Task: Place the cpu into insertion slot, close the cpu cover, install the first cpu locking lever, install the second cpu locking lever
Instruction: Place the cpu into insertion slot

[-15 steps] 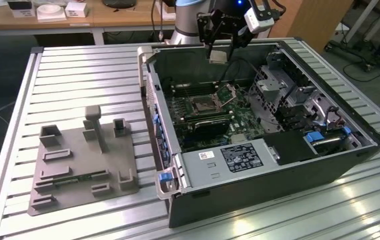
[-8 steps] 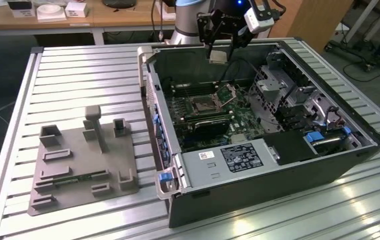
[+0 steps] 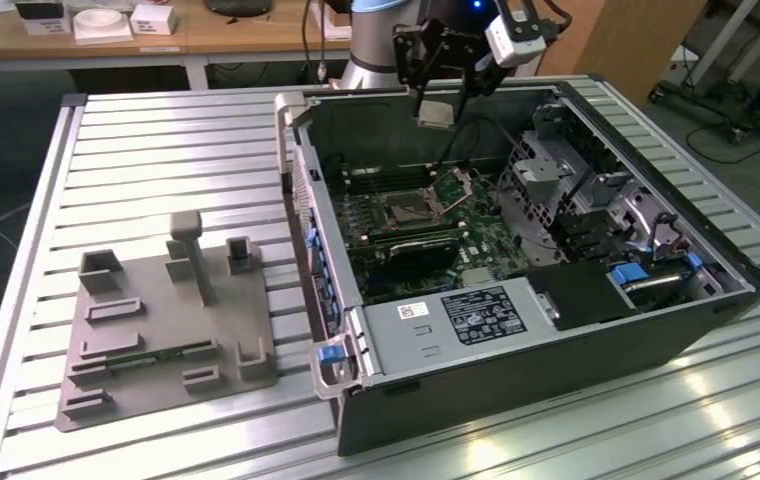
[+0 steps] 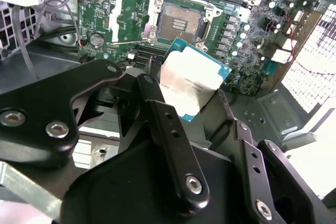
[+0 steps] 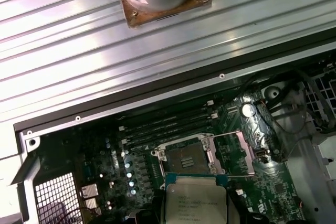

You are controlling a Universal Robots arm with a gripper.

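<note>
cpu (image 4: 191, 85) partly behind claw fingers (image 4: 157, 109)

cpu (image 4: 193, 82) silver-grey; mobo (image 4: 97, 11) green; end effector (image 4: 184, 88) blk.

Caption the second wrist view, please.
Black gripper holding the flat silver-topped square cpu, clear of the dark, uncovered, silver-rimmed insertion slot.
</note>
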